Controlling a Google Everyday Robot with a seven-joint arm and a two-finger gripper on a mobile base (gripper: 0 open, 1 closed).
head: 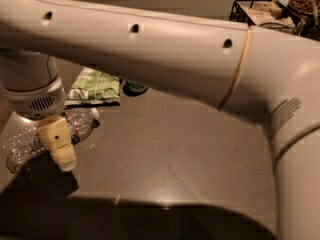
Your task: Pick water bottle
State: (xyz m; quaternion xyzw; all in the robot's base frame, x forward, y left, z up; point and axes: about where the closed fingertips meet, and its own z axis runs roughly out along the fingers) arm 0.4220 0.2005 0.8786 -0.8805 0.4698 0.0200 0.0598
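The water bottle (82,125) lies on its side on the dark table (190,154) at the left. It is clear and crinkly, with its white cap pointing right and its label band partly covered. My gripper (61,154) hangs from the grey wrist directly over the bottle's middle, its cream tip low against or just in front of the bottle. My arm hides part of the bottle.
A green snack bag (95,86) lies just behind the bottle. The green soda can (135,88) shows only its base under my arm. My big pale arm (200,49) spans the top of the view. A wire basket (257,11) stands at the back right.
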